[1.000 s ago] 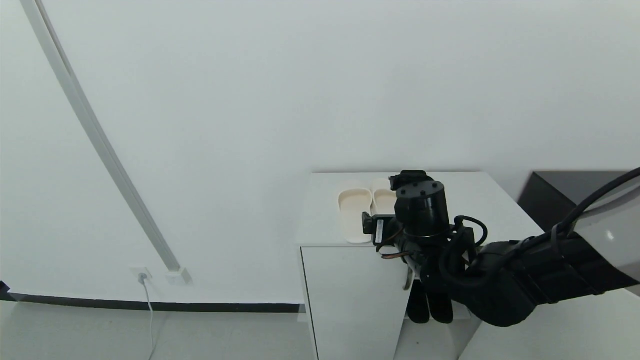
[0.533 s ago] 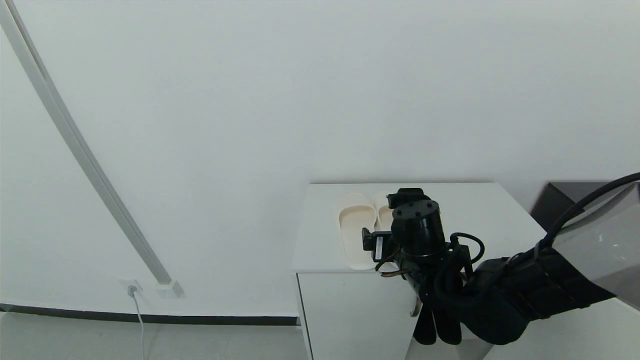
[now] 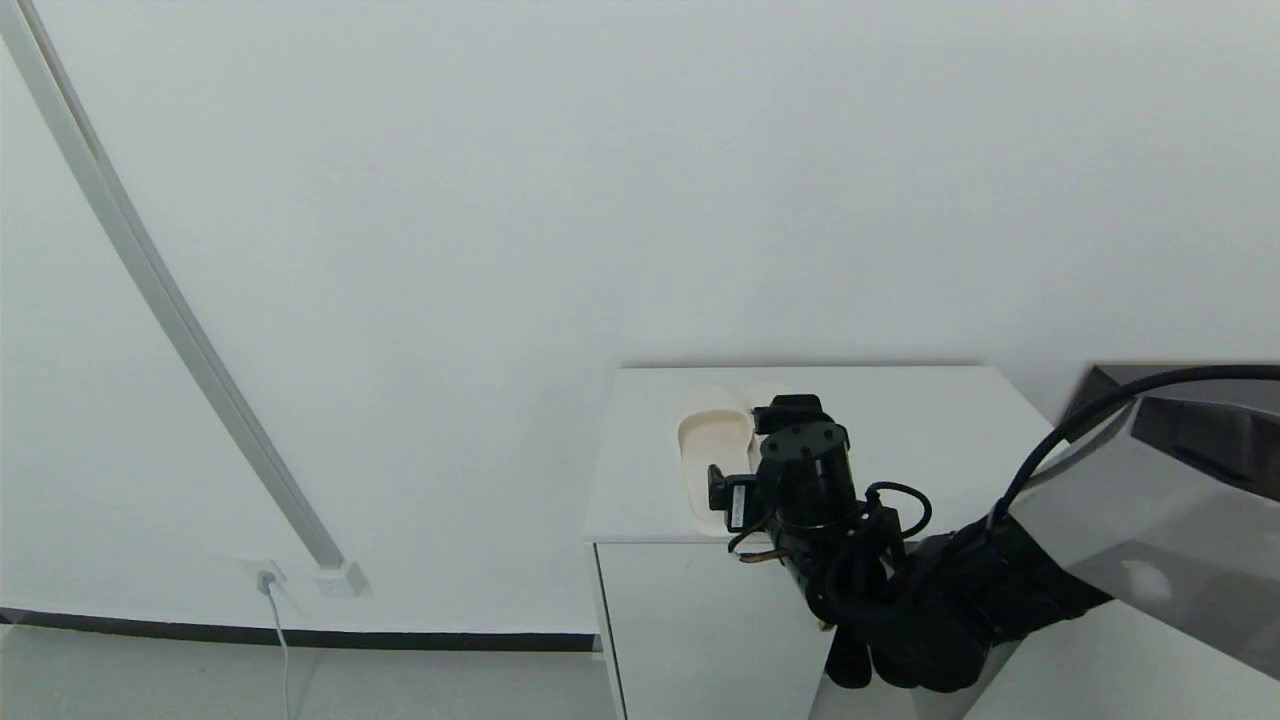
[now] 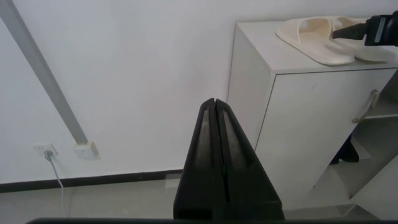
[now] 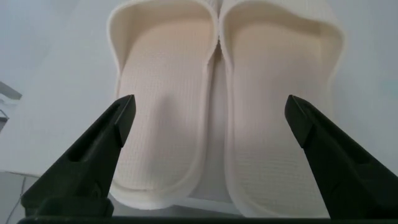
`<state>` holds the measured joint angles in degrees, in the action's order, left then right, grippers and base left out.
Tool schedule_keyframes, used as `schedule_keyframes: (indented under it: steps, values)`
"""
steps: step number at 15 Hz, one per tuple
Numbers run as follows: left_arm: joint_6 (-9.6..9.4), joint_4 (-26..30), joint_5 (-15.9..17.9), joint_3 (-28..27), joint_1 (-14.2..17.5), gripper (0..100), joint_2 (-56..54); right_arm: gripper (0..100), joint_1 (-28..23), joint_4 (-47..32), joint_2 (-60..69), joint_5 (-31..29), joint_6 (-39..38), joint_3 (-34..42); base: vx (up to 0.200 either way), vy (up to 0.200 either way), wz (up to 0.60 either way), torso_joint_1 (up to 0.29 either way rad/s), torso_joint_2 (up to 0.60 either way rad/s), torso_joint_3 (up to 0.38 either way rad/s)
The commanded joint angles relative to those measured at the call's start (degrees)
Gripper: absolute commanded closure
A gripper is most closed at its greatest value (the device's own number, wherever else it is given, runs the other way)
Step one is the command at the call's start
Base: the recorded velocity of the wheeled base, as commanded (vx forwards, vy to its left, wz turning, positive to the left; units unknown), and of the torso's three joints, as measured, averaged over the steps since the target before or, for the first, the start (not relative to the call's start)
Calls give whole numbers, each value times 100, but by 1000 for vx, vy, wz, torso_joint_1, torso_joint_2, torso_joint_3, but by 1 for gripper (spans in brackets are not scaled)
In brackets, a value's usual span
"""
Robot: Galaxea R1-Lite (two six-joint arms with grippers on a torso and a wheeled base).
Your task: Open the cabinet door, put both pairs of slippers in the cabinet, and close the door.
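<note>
A cream pair of slippers point(image 3: 712, 450) point(image 5: 217, 124) point(image 4: 317, 40) lies side by side on top of the white cabinet point(image 3: 690, 610) point(image 4: 298, 118). My right gripper point(image 5: 210, 106) hangs open just above them, one finger over each slipper; its dark fingertips point(image 4: 348, 29) also appear in the left wrist view. In the head view my right wrist point(image 3: 805, 480) covers the right-hand slipper. The cabinet's right side stands open, and a black pair of slippers point(image 3: 848, 660) point(image 4: 348, 152) sits on a shelf inside, partly hidden by the arm. My left gripper point(image 4: 214, 109) is shut and empty, away from the cabinet's left side.
A plain wall rises behind the cabinet. A grey cable duct point(image 3: 170, 300) runs down it to a socket point(image 3: 262, 577) with a plugged cord. A dark box point(image 3: 1110, 385) stands right of the cabinet. A loop handle point(image 4: 368, 106) hangs on the closed panel's edge.
The head camera moved closer to the cabinet between the first two frames. Since then my right wrist has shifted left over the cream slippers, covering more of the right one.
</note>
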<state>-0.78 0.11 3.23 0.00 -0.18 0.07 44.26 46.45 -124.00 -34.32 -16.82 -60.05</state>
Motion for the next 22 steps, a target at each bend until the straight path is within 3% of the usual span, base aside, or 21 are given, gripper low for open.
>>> schedule_keyframes:
  steps: [1,7,15,16,22]
  values:
    - [8,-2,-7,0,1,100,1,0,-146,-4,-476,13,109,-472,0,0,0,0,0,0]
    - [8,7,-7,0,1,100,1,0,-533,-312,-1091,232,540,-1738,0,0,0,0,0,0]
    - [43,-2,-7,0,1,100,1,0,-753,-883,-1416,382,540,-2714,0,0,0,0,0,0]
    - [43,-2,-7,0,1,100,1,100,-753,-892,-1425,382,540,-2731,0,0,0,0,0,0]
    - [52,-2,-15,0,1,100,-7,100,-726,-927,-1390,382,540,-2696,0,0,0,0,0,0]
